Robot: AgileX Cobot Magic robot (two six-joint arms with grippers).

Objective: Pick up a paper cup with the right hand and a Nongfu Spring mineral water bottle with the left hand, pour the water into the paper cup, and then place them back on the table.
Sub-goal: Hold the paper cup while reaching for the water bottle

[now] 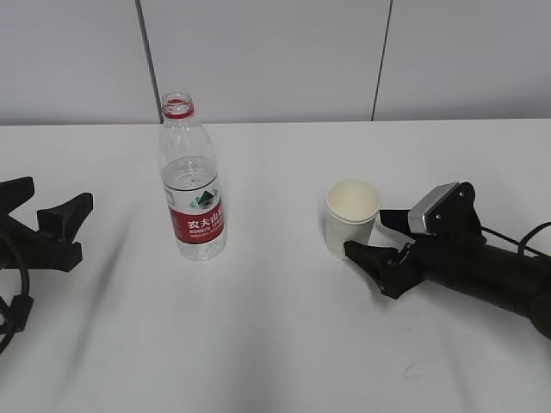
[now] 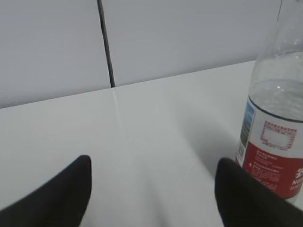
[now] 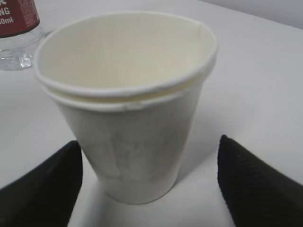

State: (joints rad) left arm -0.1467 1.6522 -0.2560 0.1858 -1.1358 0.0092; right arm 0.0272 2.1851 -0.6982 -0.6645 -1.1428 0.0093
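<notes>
Looks like a lab / robot test bench, not a home. Plain white desk [image 1: 275,344] w/ faint scuffs, backed by a bare grey panel wall [image 1: 275,52] w/ dark vertical seams. Two black robot arms lie low on the desk, left [image 1: 39,228] and right [image 1: 482,267]. No decor, just staged props.

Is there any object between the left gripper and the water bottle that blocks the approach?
Nothing visible does. Only bare table lies between the left gripper and the bottle; the paper cup stands on the far side.
</notes>
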